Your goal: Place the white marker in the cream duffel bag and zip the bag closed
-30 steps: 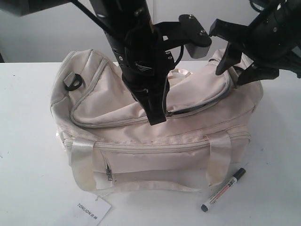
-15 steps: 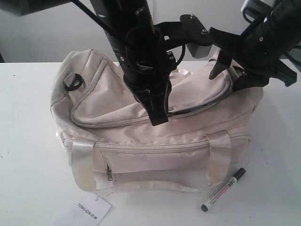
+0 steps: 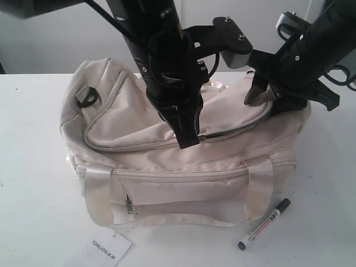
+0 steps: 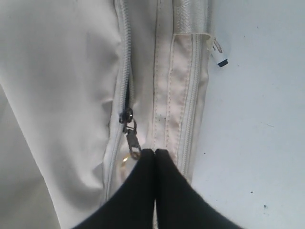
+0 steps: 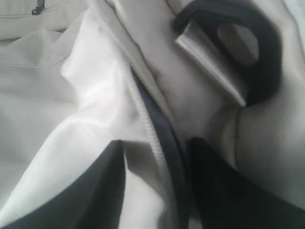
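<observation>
while outside the cream duffel bag (image 3: 183, 161), white marker (image 3: 265, 223) on table (image 3: 33, 167)

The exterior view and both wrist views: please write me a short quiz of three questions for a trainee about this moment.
1. True or false: the white marker lies on the table, outside the cream duffel bag.
2. Which gripper has its fingers pressed together beside the zipper pull? A) left gripper B) right gripper
3. Fill in: the right gripper's fingers straddle the bag's ____ edge, where the dark lining shows.

Key
1. True. The marker rests in front of the bag, near its right strap handle.
2. A. In the left wrist view the two fingers meet with no gap.
3. Zipper. One finger is on each side of it.
</observation>
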You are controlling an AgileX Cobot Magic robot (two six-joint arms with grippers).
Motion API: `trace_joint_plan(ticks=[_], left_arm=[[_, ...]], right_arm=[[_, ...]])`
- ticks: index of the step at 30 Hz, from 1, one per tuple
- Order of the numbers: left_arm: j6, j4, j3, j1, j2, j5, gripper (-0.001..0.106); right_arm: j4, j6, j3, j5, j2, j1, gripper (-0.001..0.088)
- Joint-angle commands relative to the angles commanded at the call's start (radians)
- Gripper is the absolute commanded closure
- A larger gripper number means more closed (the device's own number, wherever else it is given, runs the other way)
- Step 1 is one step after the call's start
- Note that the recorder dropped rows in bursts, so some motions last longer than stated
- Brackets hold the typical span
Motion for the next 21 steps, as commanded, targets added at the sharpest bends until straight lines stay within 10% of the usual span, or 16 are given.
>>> trace_joint_plan(ticks=[5, 21], left_arm=[[0.000, 0.000, 0.000, 0.000, 0.000, 0.000, 0.105], [-0.077, 0.020, 0.000, 0.002, 0.002, 0.020, 0.105]], right_arm=[[0.000, 0.000, 0.000, -0.006, 0.000, 0.000, 0.0868], [0.000, -0.006, 0.000, -0.059, -0.056, 0.000, 0.0868]])
